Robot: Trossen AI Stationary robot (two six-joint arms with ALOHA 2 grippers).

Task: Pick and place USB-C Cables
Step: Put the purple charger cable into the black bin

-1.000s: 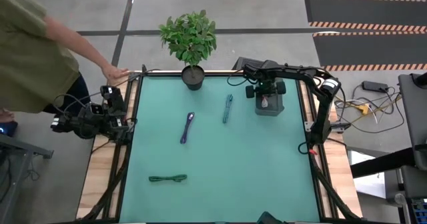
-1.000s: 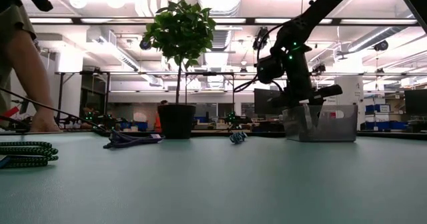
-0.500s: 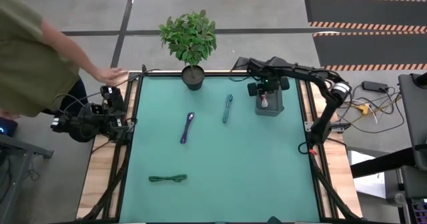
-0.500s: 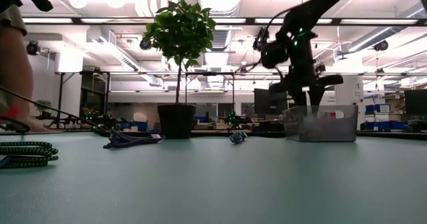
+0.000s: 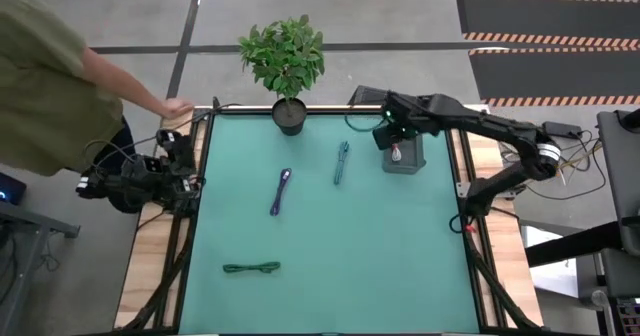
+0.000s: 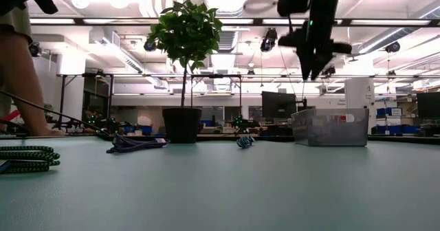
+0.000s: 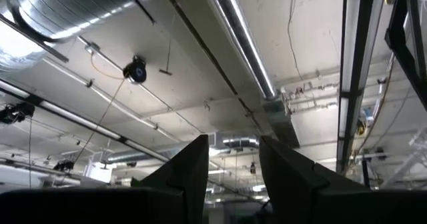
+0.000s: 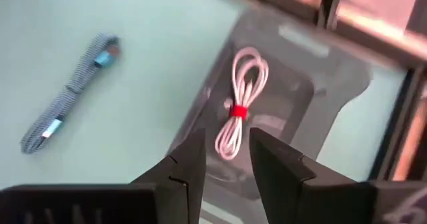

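Note:
My right gripper (image 5: 395, 134) hangs open, well above the clear bin (image 6: 330, 126) by the table's far right; in the low view its fingers point down (image 6: 311, 71). The white cable with a red tie (image 8: 237, 111) lies coiled on the bin's floor. On the mat lie the teal cable (image 5: 341, 162), the purple cable (image 5: 281, 191) and, nearer the front, the green cable (image 5: 251, 268). My left arm (image 5: 150, 179) is parked off the table's left edge, and its open gripper (image 7: 232, 147) faces the ceiling.
A potted plant (image 5: 287, 116) stands at the far edge, left of the bin. A person stands beyond the far left corner with a hand (image 5: 178, 107) on the table frame. Bare green mat (image 5: 380, 246) spreads across the near right half.
My right gripper has risen straight up out of the bin, from about rim height to well above it. The white cable has stayed on the bin's floor. The person's hand has shifted about at the far left corner.

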